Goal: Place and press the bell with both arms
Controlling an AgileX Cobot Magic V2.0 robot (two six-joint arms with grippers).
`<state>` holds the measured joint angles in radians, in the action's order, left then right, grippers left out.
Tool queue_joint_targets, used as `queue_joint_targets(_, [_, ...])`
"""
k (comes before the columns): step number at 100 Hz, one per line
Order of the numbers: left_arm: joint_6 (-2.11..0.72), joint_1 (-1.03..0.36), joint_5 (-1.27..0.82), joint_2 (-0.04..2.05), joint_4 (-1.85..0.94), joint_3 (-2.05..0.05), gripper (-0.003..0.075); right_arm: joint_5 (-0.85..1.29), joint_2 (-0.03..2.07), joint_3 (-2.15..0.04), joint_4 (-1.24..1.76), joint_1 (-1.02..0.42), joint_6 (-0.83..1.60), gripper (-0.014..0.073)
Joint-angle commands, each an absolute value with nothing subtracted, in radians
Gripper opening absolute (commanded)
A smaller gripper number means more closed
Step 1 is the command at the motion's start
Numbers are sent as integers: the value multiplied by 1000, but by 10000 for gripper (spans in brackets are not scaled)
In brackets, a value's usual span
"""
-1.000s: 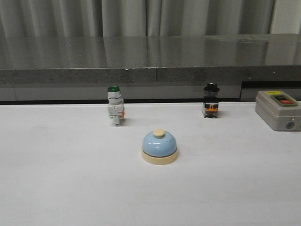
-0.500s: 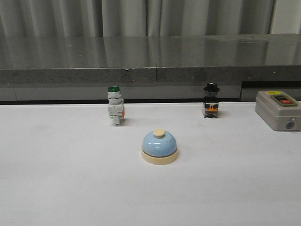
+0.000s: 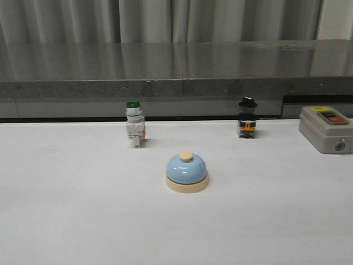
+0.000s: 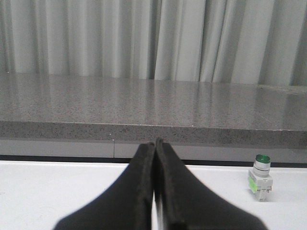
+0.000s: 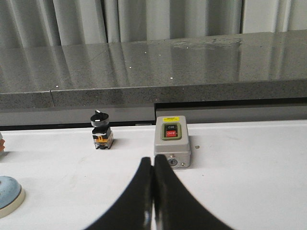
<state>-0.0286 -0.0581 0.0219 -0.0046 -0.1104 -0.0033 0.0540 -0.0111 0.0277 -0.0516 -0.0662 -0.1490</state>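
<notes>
Nothing moved; bell (image 3: pixel 187 171) unshifted on table (image 3: pixel 83 210). Left pincer (image 4: pixel 155 143), right pincer (image 5: pixel 153 160) closed, empty. No legible writing.

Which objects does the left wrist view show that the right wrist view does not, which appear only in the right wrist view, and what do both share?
Only the left wrist view shows the whole green-capped switch and the left tool, its fingers pressed together. Only the right wrist view shows the black-capped switch, the grey box with red and black buttons, an edge of the bell, and the right tool, also closed. Both share the white table, the grey stone ledge and the curtain behind it.
</notes>
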Motion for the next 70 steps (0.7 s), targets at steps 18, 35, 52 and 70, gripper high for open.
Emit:
queue_joint_targets(18, [-21, -58, 97, -36, -128, 53, -21, -29, -25, 9, -51, -61, -140, -64])
queue_joint_targets(35, [-21, -58, 97, -36, -128, 53, -21, -29, -25, 9, -51, -61, -140, -64])
queue_joint_targets(52, [-21, -58, 97, -36, -128, 53, -21, -29, -25, 9, -51, -61, -140, -64])
queue_joint_targets(70, [-21, -58, 97, -36, -128, 53, -21, -74, -25, 7, -51, -61, -140, -64])
